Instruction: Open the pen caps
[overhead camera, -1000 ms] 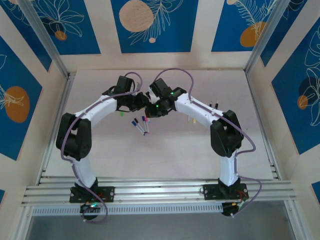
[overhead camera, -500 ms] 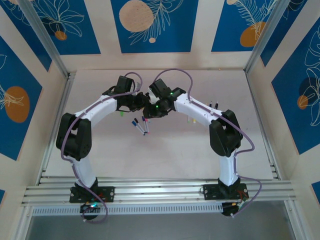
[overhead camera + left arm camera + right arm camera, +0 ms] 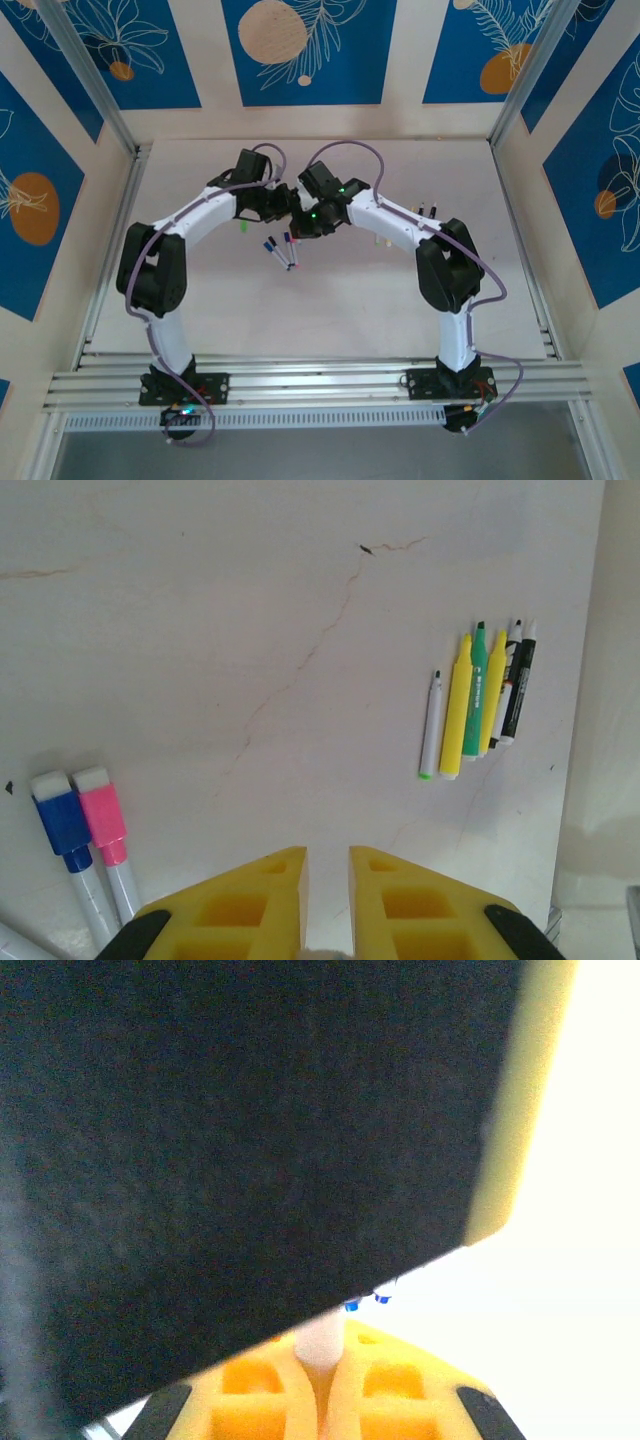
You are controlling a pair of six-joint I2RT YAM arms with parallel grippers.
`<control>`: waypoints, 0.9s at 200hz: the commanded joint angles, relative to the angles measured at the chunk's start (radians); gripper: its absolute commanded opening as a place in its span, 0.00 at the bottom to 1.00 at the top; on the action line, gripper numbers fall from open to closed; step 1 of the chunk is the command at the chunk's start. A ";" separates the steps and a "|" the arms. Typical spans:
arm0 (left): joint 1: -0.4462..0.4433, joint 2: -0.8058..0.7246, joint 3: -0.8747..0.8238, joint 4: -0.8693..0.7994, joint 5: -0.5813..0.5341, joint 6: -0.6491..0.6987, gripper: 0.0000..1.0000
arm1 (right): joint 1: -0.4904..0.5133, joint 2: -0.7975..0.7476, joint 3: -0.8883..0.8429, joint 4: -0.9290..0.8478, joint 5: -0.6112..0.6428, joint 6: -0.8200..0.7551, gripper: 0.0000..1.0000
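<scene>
Right hand (image 3: 322,1360) is clamped on a pale pen (image 3: 320,1338), whose white stub stands up between the yellow fingers. It has just loosened briefly and bitten down again, so this looks like a fresh hold. Its partner, the left hand (image 3: 327,875), has its fingers nearly together, as they were a second ago. Something pale and blurred is pinched between them at the bottom edge of its wrist view, and I take that for the same pen's other end.

From above, the two meet nose to nose over the middle of the surface (image 3: 400,300). Both arms have nudged slightly inward since a second ago. My reading is that the pair is now set for the pull, one on the barrel and one on the cap. Which holds which cannot be told, and no gap between cap and barrel shows.

Two pens lie just beside the left hand with the blue cap (image 3: 62,820) and the pink cap (image 3: 103,815) on. Well apart from them, a tidy row of pens (image 3: 478,700) lies with tips bare, so those look finished.

The green and black barrels in that row carry print, but it is too small to read.
</scene>
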 commanded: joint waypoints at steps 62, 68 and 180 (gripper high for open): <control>0.072 0.187 0.368 -0.102 -0.150 0.039 0.00 | 0.125 -0.383 -0.500 -0.045 -0.057 0.183 0.00; 0.072 0.191 0.374 -0.106 -0.149 0.041 0.00 | 0.117 -0.385 -0.500 -0.043 -0.042 0.182 0.00; 0.096 0.127 0.222 -0.310 -0.408 0.263 0.00 | -0.134 -0.165 -0.214 -0.054 0.163 0.008 0.00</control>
